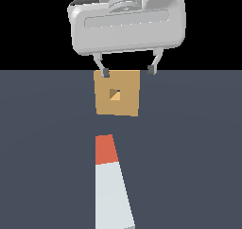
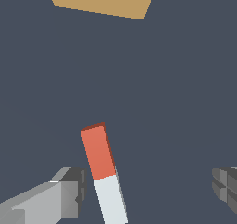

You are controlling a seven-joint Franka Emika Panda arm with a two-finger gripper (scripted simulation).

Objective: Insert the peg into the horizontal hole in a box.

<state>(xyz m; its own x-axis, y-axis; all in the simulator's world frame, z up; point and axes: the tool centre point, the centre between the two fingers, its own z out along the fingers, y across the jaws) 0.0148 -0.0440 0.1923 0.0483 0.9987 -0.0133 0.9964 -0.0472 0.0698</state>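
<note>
The peg (image 1: pixel 111 185) lies flat on the dark floor, pale grey-white with its orange-red end toward the box (image 1: pixel 117 93). The tan box stands beyond it, and the small square hole (image 1: pixel 115 94) shows in the middle of its near face. My gripper (image 1: pixel 127 71) hangs open high above the floor, its fingertips level with the box's top edge in the exterior view. In the wrist view the peg (image 2: pixel 104 172) passes between my two spread fingers (image 2: pixel 69 190) without touching either. Only a tan edge of the box (image 2: pixel 102 0) shows there.
The floor (image 1: pixel 189 152) is a plain dark blue-grey surface. Nothing else stands on it in either view.
</note>
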